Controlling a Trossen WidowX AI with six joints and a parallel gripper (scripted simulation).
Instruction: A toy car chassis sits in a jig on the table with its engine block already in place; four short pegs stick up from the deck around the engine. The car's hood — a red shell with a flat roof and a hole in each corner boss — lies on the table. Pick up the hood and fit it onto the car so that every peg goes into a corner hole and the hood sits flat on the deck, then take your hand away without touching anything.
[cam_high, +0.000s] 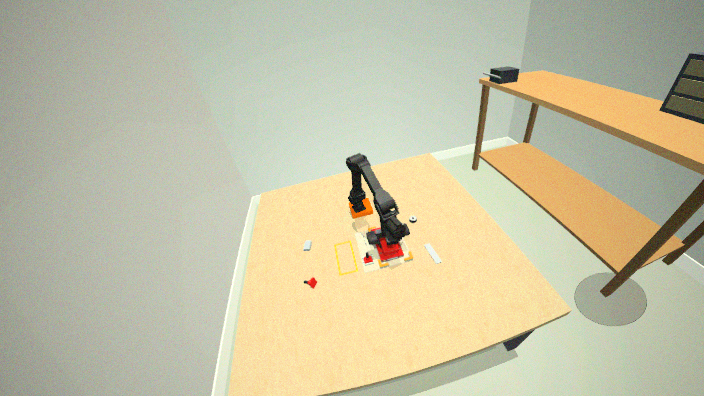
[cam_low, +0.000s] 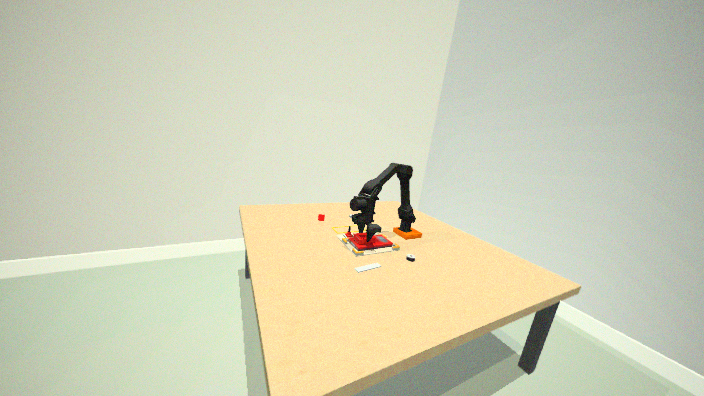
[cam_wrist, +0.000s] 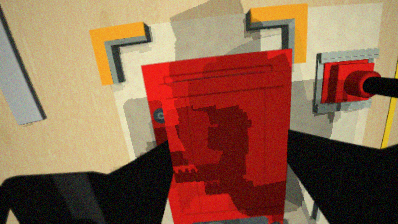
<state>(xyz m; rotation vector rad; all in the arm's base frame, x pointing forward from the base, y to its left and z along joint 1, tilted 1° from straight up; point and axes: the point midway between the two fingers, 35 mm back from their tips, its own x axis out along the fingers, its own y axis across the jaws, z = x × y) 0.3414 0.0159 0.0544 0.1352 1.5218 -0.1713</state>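
A bright red, flat-roofed hood shell (cam_wrist: 225, 135) is seen, darkened in patches by a maroon shadow. It is flanked by the black fingers of the black gripper (cam_wrist: 227, 172). Orange-and-grey L-shaped corner brackets (cam_wrist: 117, 50) are set on a cream jig plate (cam_wrist: 330, 30). A red block with a black-tipped red knob in a grey frame (cam_wrist: 345, 82) is shown to one side. A pale grey strip (cam_wrist: 17, 90) lies on the light tan wooden table top (cam_high: 400, 320), and a yellow rectangular outline (cam_high: 345, 258) is marked there. The black arm is mounted on an orange base plate (cam_high: 361, 210).
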